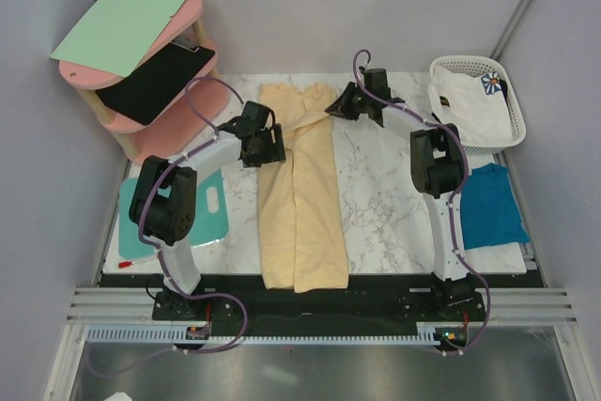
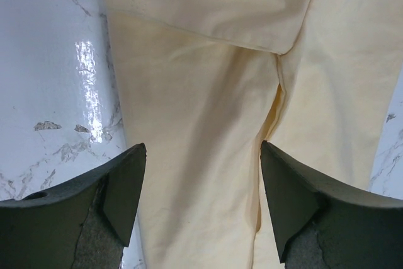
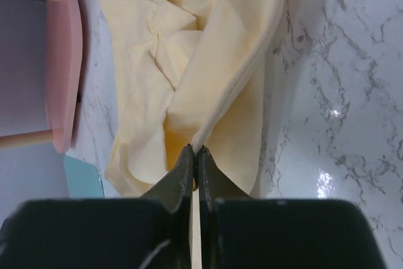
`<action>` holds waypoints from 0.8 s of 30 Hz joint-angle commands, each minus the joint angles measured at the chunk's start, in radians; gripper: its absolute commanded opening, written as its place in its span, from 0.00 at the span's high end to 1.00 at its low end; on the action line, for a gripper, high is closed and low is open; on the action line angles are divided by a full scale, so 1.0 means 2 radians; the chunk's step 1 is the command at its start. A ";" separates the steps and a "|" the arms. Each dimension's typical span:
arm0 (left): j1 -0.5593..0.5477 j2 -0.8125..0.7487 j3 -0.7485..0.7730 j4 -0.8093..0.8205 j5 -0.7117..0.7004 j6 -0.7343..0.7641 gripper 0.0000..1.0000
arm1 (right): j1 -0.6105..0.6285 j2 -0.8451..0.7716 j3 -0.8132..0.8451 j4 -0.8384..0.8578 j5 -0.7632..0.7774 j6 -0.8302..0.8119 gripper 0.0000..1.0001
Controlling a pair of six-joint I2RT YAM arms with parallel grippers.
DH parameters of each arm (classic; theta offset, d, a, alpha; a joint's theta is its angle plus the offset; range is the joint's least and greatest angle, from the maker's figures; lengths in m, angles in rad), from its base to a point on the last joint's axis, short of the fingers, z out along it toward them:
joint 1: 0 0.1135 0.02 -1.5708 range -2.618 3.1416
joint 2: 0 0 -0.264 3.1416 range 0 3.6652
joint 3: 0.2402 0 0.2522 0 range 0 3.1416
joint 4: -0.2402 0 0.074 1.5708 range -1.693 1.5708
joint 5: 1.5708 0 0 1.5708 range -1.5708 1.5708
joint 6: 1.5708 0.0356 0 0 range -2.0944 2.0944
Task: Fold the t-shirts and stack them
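Note:
The pale yellow t-shirt (image 1: 299, 204) lies as a long folded strip down the middle of the table, bunched at its far end. My right gripper (image 1: 338, 105) is shut on the shirt's far right edge and lifts it; the pinched fold (image 3: 208, 118) rises from between the jaws. My left gripper (image 1: 274, 146) is open over the shirt's left part, its fingers (image 2: 123, 184) either side of the yellow cloth (image 2: 201, 124). The teal-blue t-shirt (image 1: 488, 206) lies at the right edge. The white flower-print t-shirt (image 1: 470, 100) sits in the basket.
A white lattice basket (image 1: 512, 91) stands at the far right. A pink tiered shelf (image 1: 169, 115) with a green board and a black clipboard stands at the far left; its edge shows in the right wrist view (image 3: 63, 67). A turquoise board (image 1: 211, 218) lies left of the shirt.

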 commanded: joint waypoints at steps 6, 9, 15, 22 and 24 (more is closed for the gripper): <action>-0.027 0.004 -0.009 0.009 -0.013 0.015 0.21 | 0.007 -0.010 0.044 0.102 -0.010 0.015 1.00; -0.037 0.014 -0.011 0.009 -0.017 0.010 0.21 | 0.012 0.022 0.086 0.124 -0.010 0.028 1.00; -0.051 0.020 -0.022 0.009 -0.027 0.006 0.21 | 0.029 0.157 0.224 0.151 -0.001 0.054 0.74; -0.052 -0.020 -0.055 0.017 -0.040 -0.003 0.21 | 0.039 0.173 0.222 0.213 0.012 0.041 0.10; -0.052 -0.034 -0.061 0.016 -0.047 -0.003 0.21 | 0.039 0.138 0.185 0.228 -0.003 0.034 0.02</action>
